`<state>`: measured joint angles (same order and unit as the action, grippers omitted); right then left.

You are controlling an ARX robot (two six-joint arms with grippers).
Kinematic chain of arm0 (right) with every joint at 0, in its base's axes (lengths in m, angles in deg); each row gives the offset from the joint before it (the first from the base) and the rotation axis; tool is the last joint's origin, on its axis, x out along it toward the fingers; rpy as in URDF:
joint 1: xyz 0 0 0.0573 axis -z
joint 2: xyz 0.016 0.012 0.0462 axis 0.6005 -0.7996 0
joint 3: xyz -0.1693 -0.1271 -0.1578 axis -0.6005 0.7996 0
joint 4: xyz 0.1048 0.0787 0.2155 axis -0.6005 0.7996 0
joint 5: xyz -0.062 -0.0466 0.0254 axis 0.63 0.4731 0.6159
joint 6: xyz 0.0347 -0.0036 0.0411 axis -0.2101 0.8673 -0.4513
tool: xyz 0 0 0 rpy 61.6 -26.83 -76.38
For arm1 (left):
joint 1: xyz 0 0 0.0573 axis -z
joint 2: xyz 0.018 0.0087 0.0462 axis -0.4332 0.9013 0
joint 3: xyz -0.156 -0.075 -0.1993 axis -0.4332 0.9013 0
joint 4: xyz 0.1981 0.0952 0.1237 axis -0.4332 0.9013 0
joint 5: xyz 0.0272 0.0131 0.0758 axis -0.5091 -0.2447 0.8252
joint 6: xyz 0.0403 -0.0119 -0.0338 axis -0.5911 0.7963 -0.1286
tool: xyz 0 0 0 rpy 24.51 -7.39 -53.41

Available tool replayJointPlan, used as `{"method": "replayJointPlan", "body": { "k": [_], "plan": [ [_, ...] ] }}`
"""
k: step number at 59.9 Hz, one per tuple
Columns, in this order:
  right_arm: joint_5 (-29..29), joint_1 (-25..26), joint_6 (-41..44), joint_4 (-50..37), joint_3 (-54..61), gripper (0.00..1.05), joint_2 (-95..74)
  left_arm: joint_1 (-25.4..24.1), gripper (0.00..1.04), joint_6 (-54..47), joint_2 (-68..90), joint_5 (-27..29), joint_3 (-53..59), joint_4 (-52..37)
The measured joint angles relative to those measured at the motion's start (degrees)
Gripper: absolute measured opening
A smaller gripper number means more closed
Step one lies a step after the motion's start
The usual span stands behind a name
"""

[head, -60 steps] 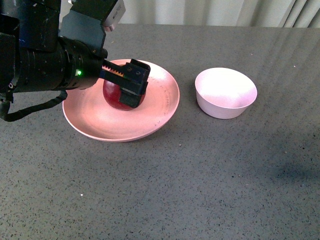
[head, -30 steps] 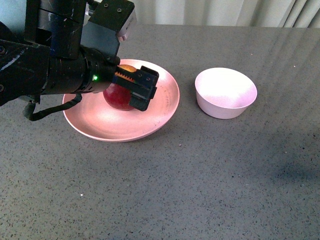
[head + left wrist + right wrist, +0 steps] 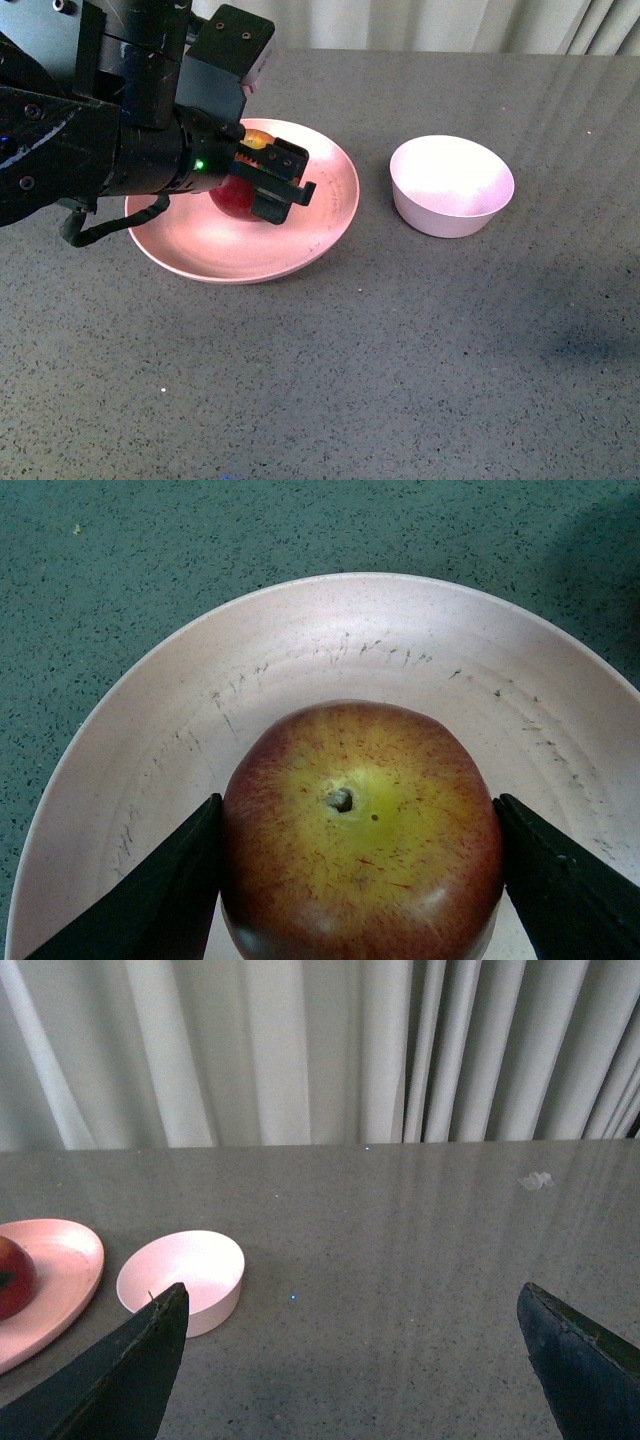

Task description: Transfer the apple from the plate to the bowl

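The dark-red apple [image 3: 230,198] with its yellow stem patch is over the wide pink plate [image 3: 325,220] at the left of the table. My left gripper [image 3: 268,184] is shut on the apple, one black finger on each side. In the left wrist view the apple [image 3: 360,780] fills the space between the fingers [image 3: 175,880], with the plate [image 3: 330,640] beneath; whether the apple touches the plate I cannot tell. The small pale bowl [image 3: 452,186] stands empty to the right of the plate. My right gripper [image 3: 350,1300] is open, away from the bowl [image 3: 182,1275].
The table is a dark grey speckled surface [image 3: 400,350]. Pale curtains [image 3: 320,1050] hang behind its far edge. A small scrap of clear material [image 3: 537,1180] lies far back on the right.
The left arm has moved down and shifted a little to the right with the apple now between its fingers; the apple's yellow top now shows above the fingers. The bowl and plate have not moved.
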<state>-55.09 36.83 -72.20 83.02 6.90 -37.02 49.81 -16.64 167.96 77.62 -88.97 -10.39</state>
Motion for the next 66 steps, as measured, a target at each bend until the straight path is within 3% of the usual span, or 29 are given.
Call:
{"method": "replayJointPlan", "body": {
  "k": [14, 33, 66],
  "plan": [
    [0.0, 0.0, 0.0, 0.0, 0.0, 0.96, 0.0, 2.0, 0.69, 0.0, -3.3, -0.1, -0.1, 1.5],
    [0.0, 0.0, 0.0, 0.0, 0.0, 0.96, 0.0, 8.6, 0.68, 2.9, -4.9, -0.3, -7.8, 5.4],
    [0.0, 0.0, 0.0, 0.0, 0.0, 0.96, 0.0, 16.0, 0.68, 5.8, 2.6, 0.4, -16.6, 7.2]
  ]
}}
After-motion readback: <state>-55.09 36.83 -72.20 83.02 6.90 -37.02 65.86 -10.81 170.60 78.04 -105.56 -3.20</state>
